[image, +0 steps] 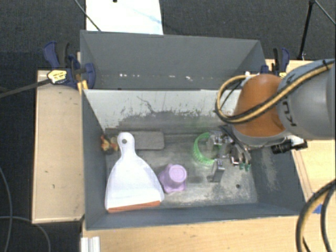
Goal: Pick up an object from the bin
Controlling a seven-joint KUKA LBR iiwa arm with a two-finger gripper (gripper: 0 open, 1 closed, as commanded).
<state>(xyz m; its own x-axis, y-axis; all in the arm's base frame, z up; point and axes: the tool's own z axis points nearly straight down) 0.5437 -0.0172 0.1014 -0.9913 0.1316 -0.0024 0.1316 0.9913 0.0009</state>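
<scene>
My gripper [216, 157] is low over the right half of the bin floor and stands open, one fingertip [215, 139] toward the back and the other toward the front. A translucent green ring-shaped thing [200, 148] lies just to its left, with its right edge reaching in between the fingers. Whether the fingers touch it I cannot tell. A small purple cup [174, 178] stands upright further left, apart from the gripper.
A white dustpan [131, 181] with an orange front edge fills the front left of the bin. Behind it a grey block [148, 139] lies by the back wall, and a small brown thing [108, 144] sits at the left wall. The arm's orange cover and cables hang over the right side.
</scene>
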